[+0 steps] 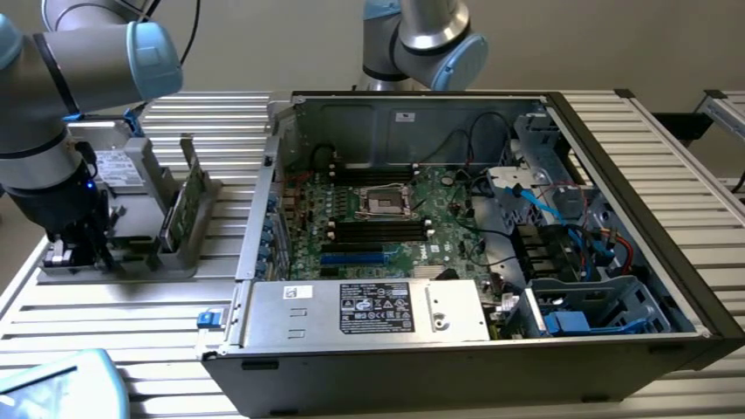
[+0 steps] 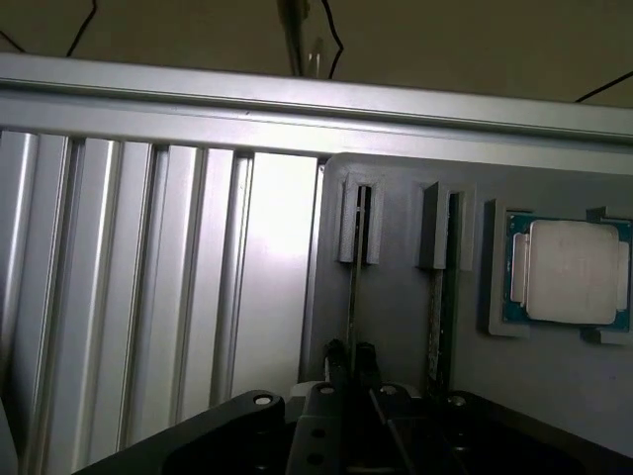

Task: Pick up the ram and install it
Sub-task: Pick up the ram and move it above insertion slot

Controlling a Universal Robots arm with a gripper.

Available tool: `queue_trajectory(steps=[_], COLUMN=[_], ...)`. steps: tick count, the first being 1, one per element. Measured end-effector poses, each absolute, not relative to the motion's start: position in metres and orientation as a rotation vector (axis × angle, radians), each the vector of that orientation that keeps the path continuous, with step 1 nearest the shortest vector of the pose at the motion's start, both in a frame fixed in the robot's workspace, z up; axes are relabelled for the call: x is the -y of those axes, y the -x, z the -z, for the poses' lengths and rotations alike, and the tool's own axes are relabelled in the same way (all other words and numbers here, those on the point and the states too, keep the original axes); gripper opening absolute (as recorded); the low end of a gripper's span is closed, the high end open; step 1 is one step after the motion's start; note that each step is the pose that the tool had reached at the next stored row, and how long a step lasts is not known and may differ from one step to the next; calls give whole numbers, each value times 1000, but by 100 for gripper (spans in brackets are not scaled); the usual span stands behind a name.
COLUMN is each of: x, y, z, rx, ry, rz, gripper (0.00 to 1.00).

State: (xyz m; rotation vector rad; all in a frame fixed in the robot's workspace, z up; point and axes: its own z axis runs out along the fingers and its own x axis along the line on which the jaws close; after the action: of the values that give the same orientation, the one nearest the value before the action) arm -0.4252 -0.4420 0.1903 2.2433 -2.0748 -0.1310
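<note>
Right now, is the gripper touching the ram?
Touching. The wrist view shows the gripper closed on the ram, a fingertip against each side.

black hand, dark ram edge, grey rack, ribbed silver table.

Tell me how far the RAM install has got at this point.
Done: the pincer is down at the grey rack and closed on the thin edge of the ram. In hand: that grip, with the ram seated in its rack slot. Left: lifting it out and seating it on the motherboard in the open case.
</note>
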Motion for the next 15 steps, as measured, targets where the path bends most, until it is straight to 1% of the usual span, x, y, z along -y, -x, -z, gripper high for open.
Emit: queue_trajectory(steps=[15], x=[442], y=[425], z=[-192], rx=[2074], ry=[-2242], rz=[130], gripper=[14])
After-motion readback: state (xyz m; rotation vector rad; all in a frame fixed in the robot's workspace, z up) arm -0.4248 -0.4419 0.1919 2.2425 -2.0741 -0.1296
